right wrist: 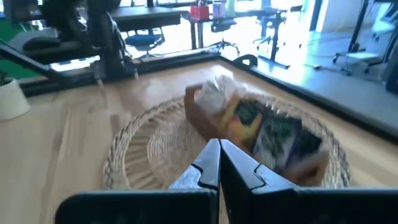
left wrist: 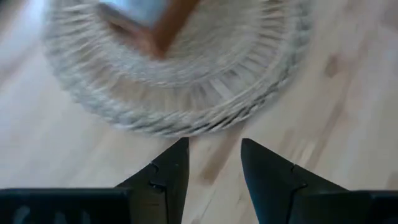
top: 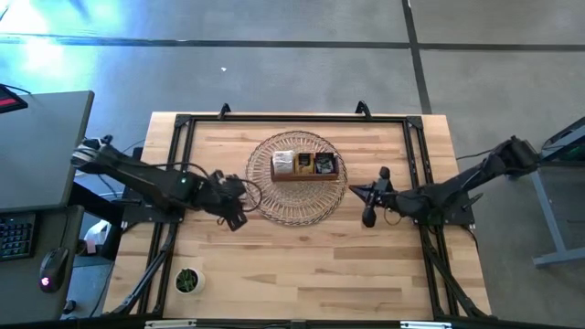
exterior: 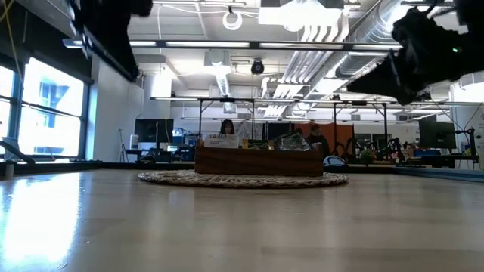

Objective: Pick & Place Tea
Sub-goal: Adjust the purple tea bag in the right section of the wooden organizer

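Left claw [left wrist: 211, 163] hung parted and empty by the basket; right claw [right wrist: 219, 163] was pinched shut on nothing.

Nearest the table's [top: 302, 274] front edge stood a small plant [top: 187, 281], at the left corner. Mid-table, both claws flanked the woven basket [top: 265, 206], apart from it. Toward the far edge, the tea [top: 303, 164] lay packed in the wooden box [top: 305, 176] on the basket. The sachets looked light, thin and crushable; pinching a free upper edge seemed best.
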Tool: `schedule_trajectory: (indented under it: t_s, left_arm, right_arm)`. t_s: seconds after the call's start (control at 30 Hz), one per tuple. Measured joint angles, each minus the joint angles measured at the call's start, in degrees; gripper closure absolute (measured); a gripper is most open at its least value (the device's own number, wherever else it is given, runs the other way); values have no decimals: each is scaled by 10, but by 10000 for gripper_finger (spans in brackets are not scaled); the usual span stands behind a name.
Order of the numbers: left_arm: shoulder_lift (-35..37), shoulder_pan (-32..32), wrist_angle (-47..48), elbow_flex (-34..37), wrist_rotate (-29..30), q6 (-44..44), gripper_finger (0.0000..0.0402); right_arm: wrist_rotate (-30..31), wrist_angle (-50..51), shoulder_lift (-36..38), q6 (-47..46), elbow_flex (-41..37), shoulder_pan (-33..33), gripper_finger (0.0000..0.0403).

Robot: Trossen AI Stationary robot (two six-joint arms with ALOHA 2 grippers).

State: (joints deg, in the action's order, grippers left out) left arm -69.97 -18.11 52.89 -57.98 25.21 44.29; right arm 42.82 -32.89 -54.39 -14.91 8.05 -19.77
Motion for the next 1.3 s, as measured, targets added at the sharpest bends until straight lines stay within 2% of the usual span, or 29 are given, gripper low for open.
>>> schedule_trajectory:
  t_s: [0.1, 0.17, 0.3, 0.53, 0.63, 0.7, 0.9, 1.03, 1.3]
  left_arm:
    - [38, 2, -146, 110, -24, -39, 259]
    - [47, 10, -253, 156, -30, -68, 259]
    - [50, 22, -322, 203, -36, -81, 259]
    - [46, 43, -328, 203, -66, -85, 259]
    - [45, 42, -324, 203, -67, -88, 259]
    - [45, 42, -328, 203, -69, -92, 259]
    - [45, 42, -326, 203, -79, -94, 259]
    - [45, 42, -326, 203, -79, -93, 259]
    - [45, 42, -326, 203, -79, -85, 259]
  right_arm:
    - [-14, 0, -36, 31, 39, 31, 403]
    - [-14, 1, -71, 57, 71, 59, 403]
    - [-21, 22, -138, 95, 139, 128, 403]
    - [-74, 132, -222, 68, 261, 257, 403]
    - [-143, 174, -253, 43, 304, 304, 403]
    - [-185, 191, -279, 30, 318, 325, 403]
    - [-257, 195, -349, -2, 322, 347, 403]
    - [-252, 200, -351, -2, 322, 338, 403]
    - [-219, 270, -305, -10, 322, 318, 403]
